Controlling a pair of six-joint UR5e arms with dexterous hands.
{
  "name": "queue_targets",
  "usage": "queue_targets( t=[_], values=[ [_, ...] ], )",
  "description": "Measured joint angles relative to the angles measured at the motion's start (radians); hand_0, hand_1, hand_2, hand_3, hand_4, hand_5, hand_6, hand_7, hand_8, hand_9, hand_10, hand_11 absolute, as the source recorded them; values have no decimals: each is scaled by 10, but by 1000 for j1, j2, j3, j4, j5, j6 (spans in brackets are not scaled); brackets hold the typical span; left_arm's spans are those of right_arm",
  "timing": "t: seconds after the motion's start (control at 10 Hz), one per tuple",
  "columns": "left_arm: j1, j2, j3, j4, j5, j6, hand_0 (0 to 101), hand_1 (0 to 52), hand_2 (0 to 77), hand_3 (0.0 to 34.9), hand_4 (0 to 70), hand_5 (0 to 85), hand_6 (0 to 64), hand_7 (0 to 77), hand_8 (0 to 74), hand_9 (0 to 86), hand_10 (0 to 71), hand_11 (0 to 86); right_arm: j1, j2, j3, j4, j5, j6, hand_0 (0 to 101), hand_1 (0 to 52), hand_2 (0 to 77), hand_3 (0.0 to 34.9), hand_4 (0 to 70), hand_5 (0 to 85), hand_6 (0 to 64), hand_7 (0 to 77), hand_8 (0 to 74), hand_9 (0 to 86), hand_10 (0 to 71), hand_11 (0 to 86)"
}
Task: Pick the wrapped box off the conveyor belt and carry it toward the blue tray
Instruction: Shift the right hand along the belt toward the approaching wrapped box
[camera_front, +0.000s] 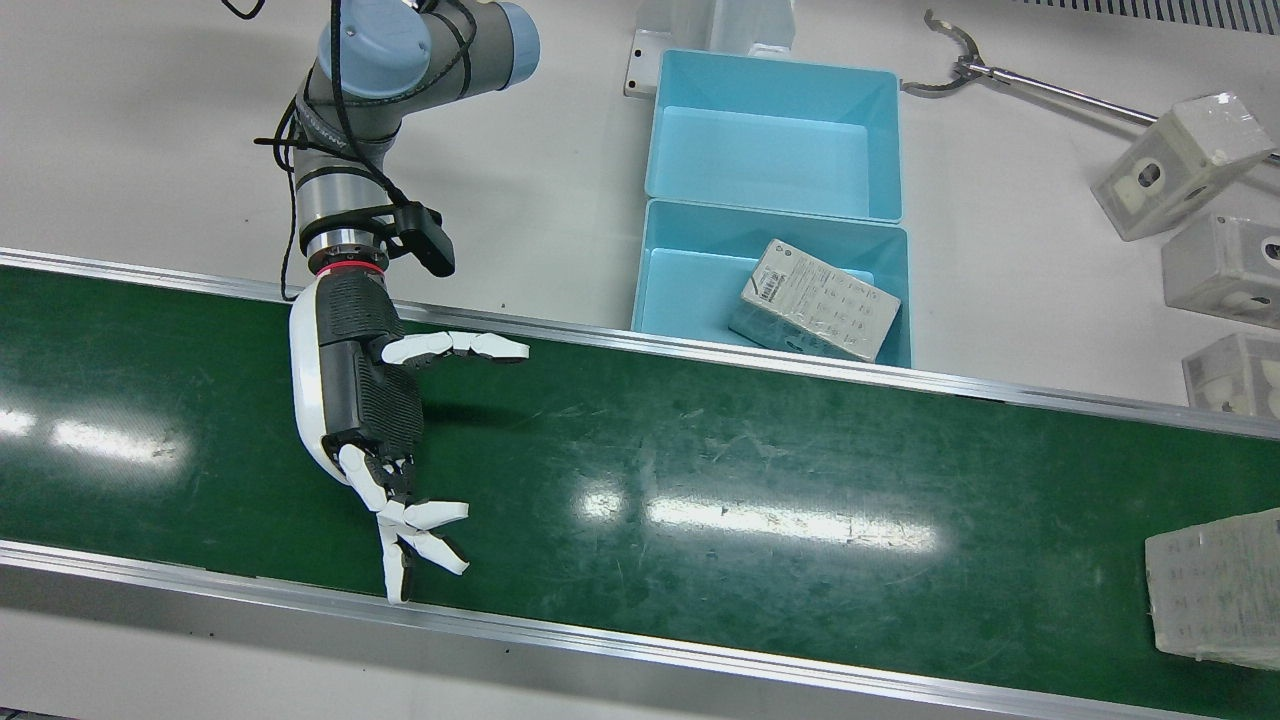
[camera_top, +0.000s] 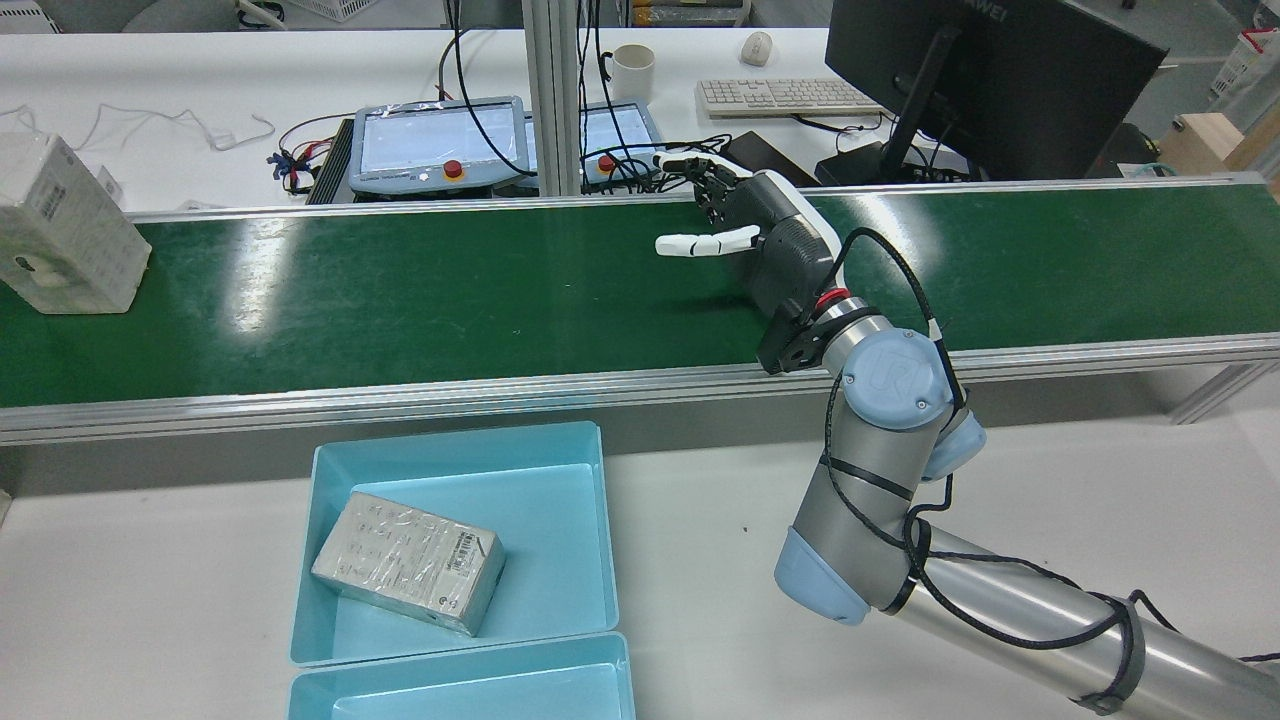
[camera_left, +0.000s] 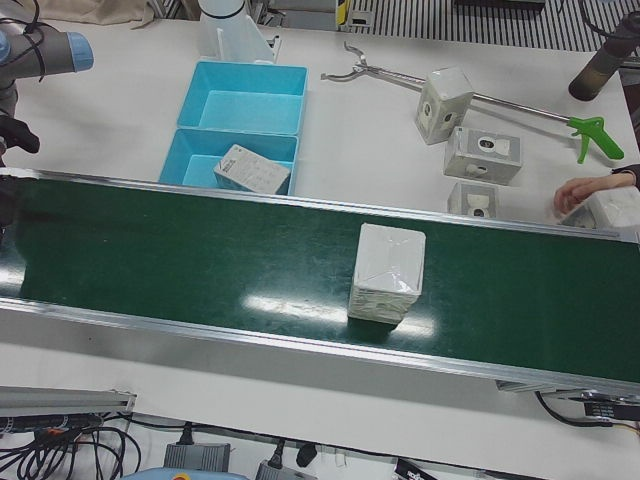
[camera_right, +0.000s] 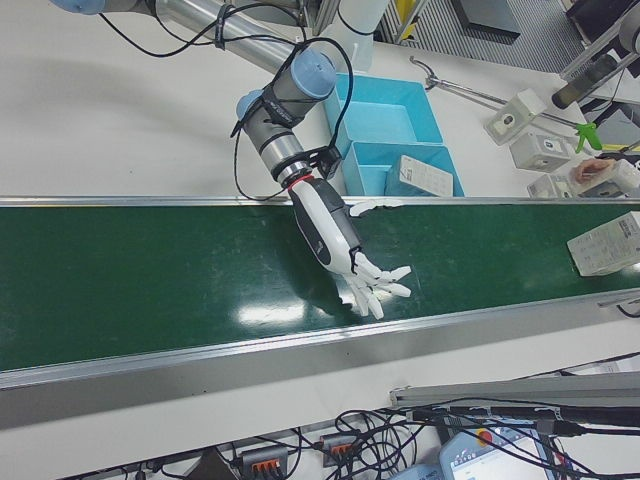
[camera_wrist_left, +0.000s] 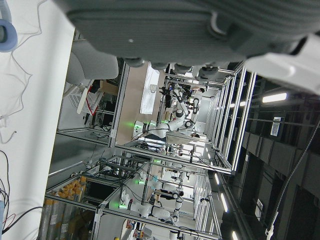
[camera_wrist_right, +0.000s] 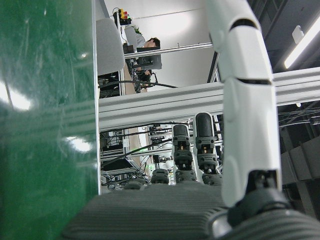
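A wrapped white box (camera_front: 1215, 585) stands on the green conveyor belt (camera_front: 700, 450) at the front view's right edge. It also shows in the rear view (camera_top: 65, 230) and the left-front view (camera_left: 387, 272). My right hand (camera_front: 370, 400) is open and empty above the belt, far from that box, fingers spread; it also shows in the right-front view (camera_right: 335, 235). A second wrapped box (camera_front: 812, 300) lies tilted in the near blue tray (camera_front: 640, 290). Only the palm, finger bases and part of the thumb of my left hand (camera_wrist_left: 165, 30) show, in its own view.
A second blue tray (camera_front: 775, 130) adjoins the first, away from the belt. Several wrapped boxes (camera_front: 1180, 165) and a reach-grabber tool (camera_front: 960, 65) lie on the white table. A person's hand (camera_left: 585, 190) touches one box there.
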Motion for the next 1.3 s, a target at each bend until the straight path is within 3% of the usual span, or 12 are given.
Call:
queue_targets(
  t=[0.4, 0.6, 0.8, 0.9, 1.0, 1.1, 1.3],
  values=[
    [0, 0, 0, 0, 0, 0, 0, 0, 5, 0, 0, 11, 0, 5, 5, 0, 5, 5, 3, 0, 0, -4, -1, 2, 498, 169, 158, 0, 164, 327, 98, 120, 16, 38, 0, 11],
    [0, 0, 0, 0, 0, 0, 0, 0, 5, 0, 0, 11, 5, 5, 5, 5, 5, 5, -3, 6, 17, -26, -5, 6, 507, 196, 196, 0, 213, 365, 114, 164, 16, 60, 0, 11],
    [0, 0, 0, 0, 0, 0, 0, 0, 5, 0, 0, 11, 5, 0, 5, 5, 5, 5, -13, 56, 41, -126, -1, 10, 531, 196, 224, 0, 224, 387, 114, 175, 33, 60, 0, 11],
    [0, 0, 0, 0, 0, 0, 0, 0, 5, 0, 0, 11, 5, 5, 5, 0, 5, 5, -16, 80, 40, -166, 1, 10, 531, 229, 229, 0, 218, 382, 114, 175, 5, 65, 0, 11],
    [0, 0, 0, 0, 0, 0, 0, 0, 5, 0, 0, 11, 5, 5, 5, 0, 5, 5, -18, 95, 30, -184, 7, 10, 531, 229, 229, 0, 218, 382, 114, 175, 5, 65, 0, 11],
    [0, 0, 0, 0, 0, 0, 0, 0, 5, 0, 0, 11, 5, 0, 5, 5, 5, 5, -19, 102, 17, -180, 14, 7, 515, 191, 218, 0, 185, 360, 114, 131, 16, 54, 0, 11],
    [0, 0, 0, 0, 0, 0, 0, 0, 5, 0, 0, 11, 5, 0, 5, 0, 5, 5, -6, 118, 2, -163, 15, -2, 507, 180, 180, 0, 169, 333, 93, 98, 16, 49, 0, 11]
  ],
)
